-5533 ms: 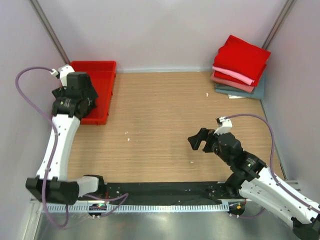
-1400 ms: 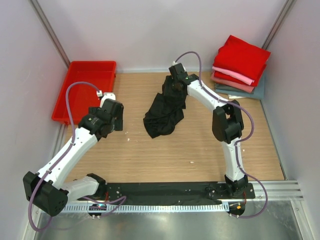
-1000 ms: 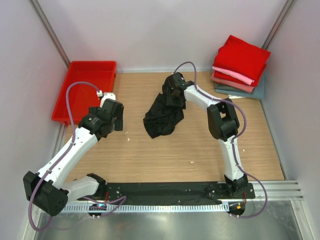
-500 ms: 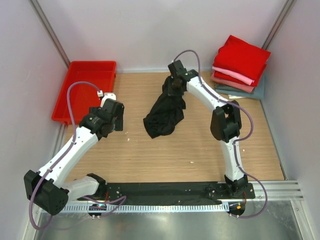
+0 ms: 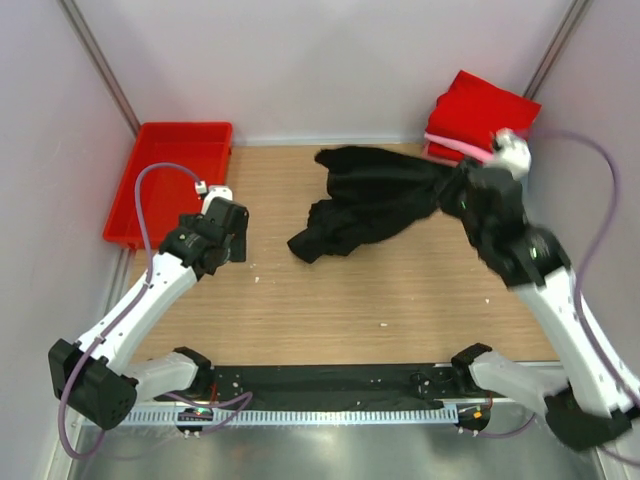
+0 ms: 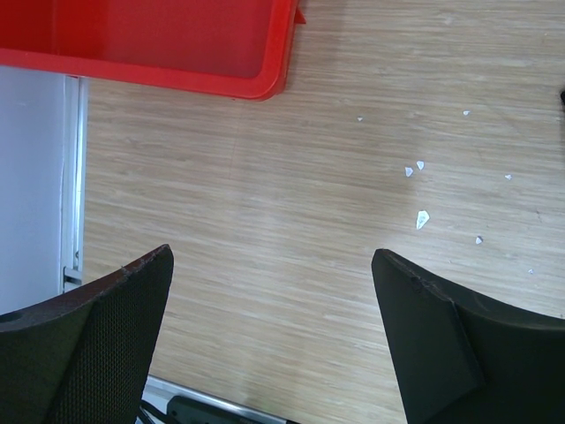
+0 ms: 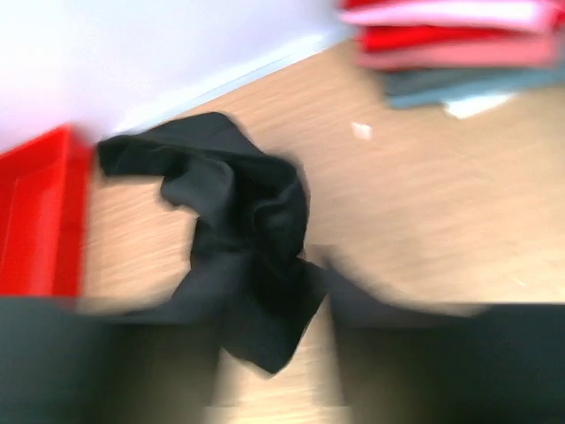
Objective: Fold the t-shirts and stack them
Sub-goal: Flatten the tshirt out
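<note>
My right fingers (image 5: 452, 192) are letting go of one end of the black t-shirt (image 5: 372, 200), which trails left; my left fingers (image 6: 97, 344) gape, well apart from it.

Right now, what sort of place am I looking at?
Probably a robot test cell, not a home: a wood-topped table boxed in by plain white panels, two arms bolted at its near edge, folded t-shirts stacked in a corner.
</note>
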Controlling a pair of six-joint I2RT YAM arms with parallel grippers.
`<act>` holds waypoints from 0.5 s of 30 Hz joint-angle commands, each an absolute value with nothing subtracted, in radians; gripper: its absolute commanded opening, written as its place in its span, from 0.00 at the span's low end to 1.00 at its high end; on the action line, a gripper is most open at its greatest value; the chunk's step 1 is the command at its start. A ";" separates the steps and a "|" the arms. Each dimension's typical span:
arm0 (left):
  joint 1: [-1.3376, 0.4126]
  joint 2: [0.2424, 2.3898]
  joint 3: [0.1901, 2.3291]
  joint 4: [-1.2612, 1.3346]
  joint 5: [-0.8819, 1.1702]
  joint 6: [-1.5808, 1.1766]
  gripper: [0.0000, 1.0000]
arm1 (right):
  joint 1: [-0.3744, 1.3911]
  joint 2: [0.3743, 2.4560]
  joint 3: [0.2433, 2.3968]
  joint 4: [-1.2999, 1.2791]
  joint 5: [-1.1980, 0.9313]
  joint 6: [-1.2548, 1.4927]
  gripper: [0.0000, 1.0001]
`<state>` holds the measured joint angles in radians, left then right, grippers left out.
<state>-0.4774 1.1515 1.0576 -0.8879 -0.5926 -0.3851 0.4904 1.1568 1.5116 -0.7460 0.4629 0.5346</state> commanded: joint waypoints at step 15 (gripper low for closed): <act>-0.680 1.346 1.092 -0.734 -0.387 -0.630 0.93 | 0.459 0.833 0.900 -0.735 0.525 0.681 1.00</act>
